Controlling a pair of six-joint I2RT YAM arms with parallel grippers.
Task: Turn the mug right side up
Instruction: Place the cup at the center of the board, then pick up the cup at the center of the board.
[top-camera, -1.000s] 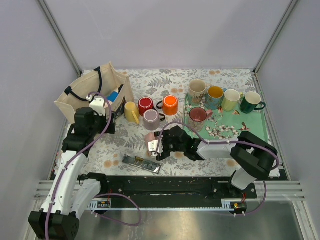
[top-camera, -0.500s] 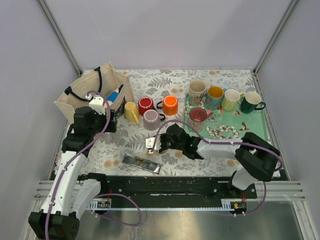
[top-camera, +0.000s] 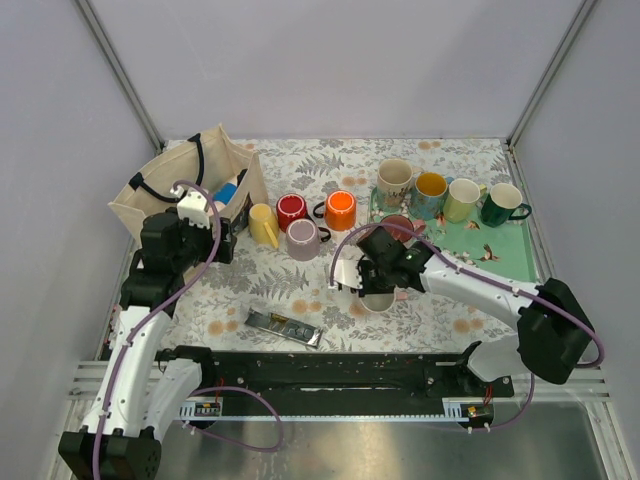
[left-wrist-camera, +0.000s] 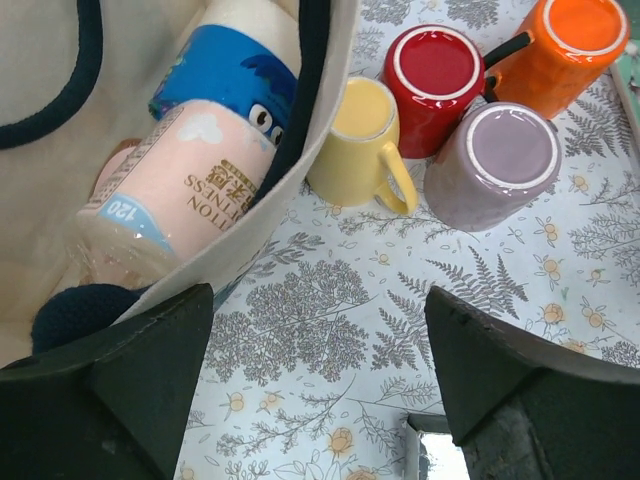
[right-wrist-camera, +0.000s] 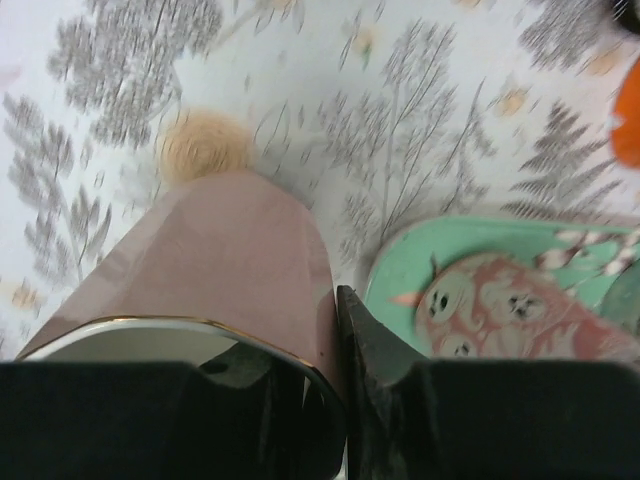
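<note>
Plainly, the right gripper (top-camera: 370, 284) had closed on the pink mug (top-camera: 379, 301), pinching its wall at the gold-edged rim. In the right wrist view one finger (right-wrist-camera: 372, 345) pressed on the outside of the wall, while the other sat inside the white bowl. The mug lay over the floral cloth (top-camera: 250, 285), just left of the near left corner of the green tray (top-camera: 505, 252). Its mouth faced the wrist and its base pointed away from it. From above the pale opening showed at the near side of the gripper. Whether its base touched the cloth, I could not tell.

The left gripper (left-wrist-camera: 320, 405) hung with its jaws spread wide and nothing between them. It was at the far left of the table, beside the tote bag (left-wrist-camera: 255, 225). A bottle (left-wrist-camera: 170, 190) with a pink label lay inside the bag. Just right of the bag stood a yellow mug (left-wrist-camera: 360, 140), mouth down. Next to it a red mug (left-wrist-camera: 435, 72), an orange mug (left-wrist-camera: 560, 45) and a lavender mug (left-wrist-camera: 495, 165) formed a tight cluster. A flat packet (top-camera: 284, 327) lay on the cloth near the arm bases, well apart from the held mug.
</note>
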